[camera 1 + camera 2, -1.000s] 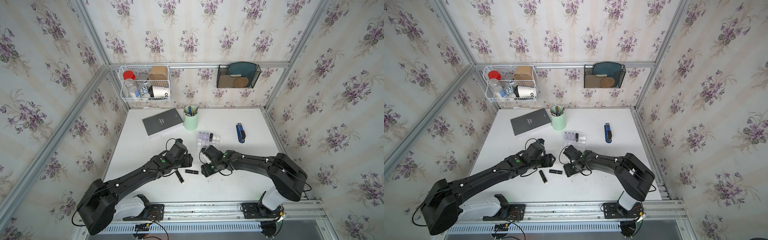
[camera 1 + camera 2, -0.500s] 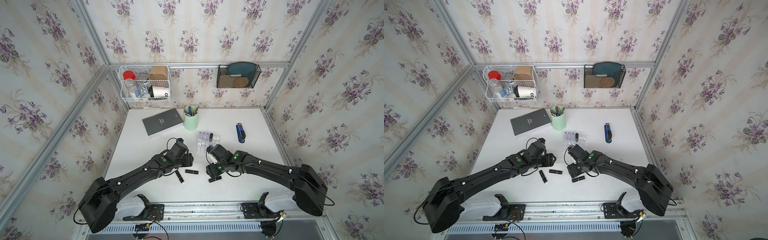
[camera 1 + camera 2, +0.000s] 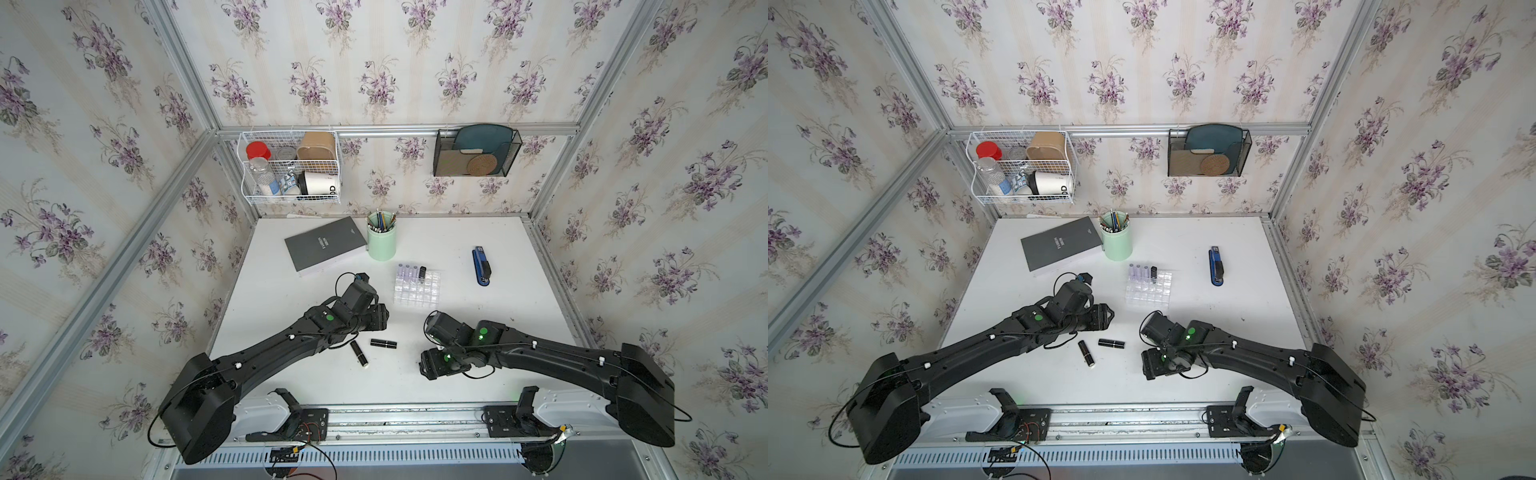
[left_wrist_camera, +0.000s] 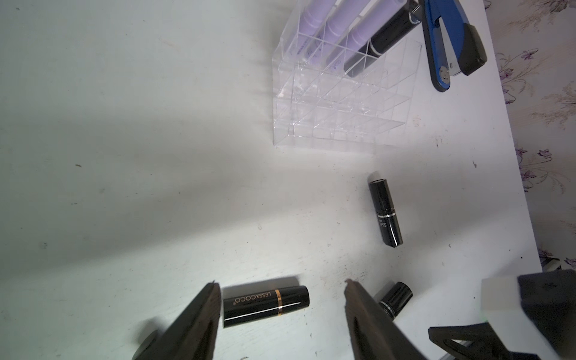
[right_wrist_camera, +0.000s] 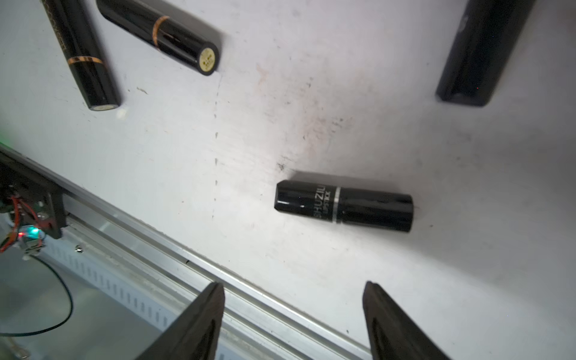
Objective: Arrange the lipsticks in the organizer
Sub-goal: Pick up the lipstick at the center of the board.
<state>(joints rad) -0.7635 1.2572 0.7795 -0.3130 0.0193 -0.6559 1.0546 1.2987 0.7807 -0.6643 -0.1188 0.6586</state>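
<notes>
Filling the floor of the wallpapered booth, a white table [image 3: 457, 232] carries everything. Two black arms reach in from its near edge. The left arm [image 3: 266, 357] ends in the left gripper [image 4: 282, 283], fingers spread wide and clamped on nothing. The right arm [image 3: 561, 361] ends in the right gripper [image 5: 293, 285], equally wide apart and empty, over the near part of the table. At the far side a grey book [image 3: 326, 245] lies flat just beside a mint pen cup [image 3: 381, 243]. Nearer, about mid-table, sits the organizer [image 3: 417, 293], a clear grid of cells, with a blue stapler [image 3: 481, 266] apart on its right. Its farthest row holds three lilac lipsticks [image 3: 407, 272] standing side by side and, next to them, one black lipstick [image 3: 422, 272]. Two gold-banded lipsticks [image 3: 383, 343] lie flat between the arms, near each other but not touching. In the left wrist view one of them lies across the gap between the left fingers, unclamped. A silver-banded lipstick [image 5: 343, 205] lies flat just ahead of the right fingertips, clear of both.
</notes>
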